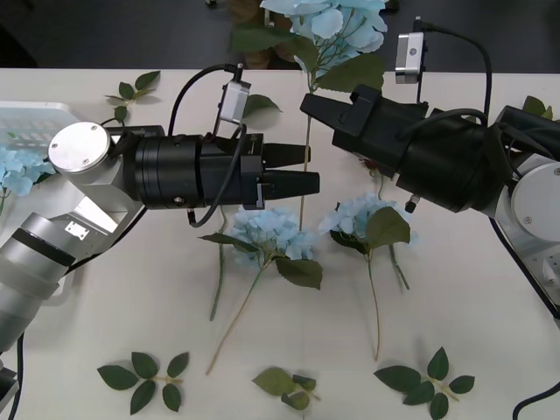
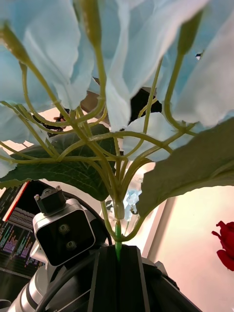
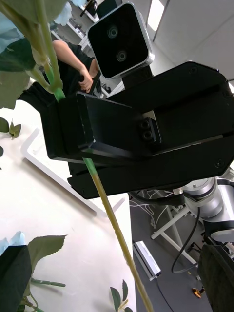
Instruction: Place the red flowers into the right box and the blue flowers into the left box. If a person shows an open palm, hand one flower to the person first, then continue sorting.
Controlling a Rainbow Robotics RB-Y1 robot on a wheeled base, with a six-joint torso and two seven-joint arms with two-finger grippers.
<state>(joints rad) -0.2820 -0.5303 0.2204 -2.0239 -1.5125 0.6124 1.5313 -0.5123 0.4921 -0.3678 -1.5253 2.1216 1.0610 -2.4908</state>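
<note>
Up above the table, a blue flower hangs with its pale cluster at the far edge and its thin stem running straight down toward me. The right hand is clamped on that stem just under the leaves, its black fingers closed tight around the green part. From its wrist, the stem rises out of the pinch and branches into the petals overhead.

Just beside it, the left hand reaches in from the other side, fingers level and spread wide, one above the other, with the lower stem right at their tips; whether they touch it I cannot tell.

Below the hands, two more blue flowers lie flat on the table, one under the left hand, one just right of it. Another blue flower sits in the left box at the table's far left. A red flower shows off to one side in the right wrist view. Loose leaf sprigs dot the near edge.
</note>
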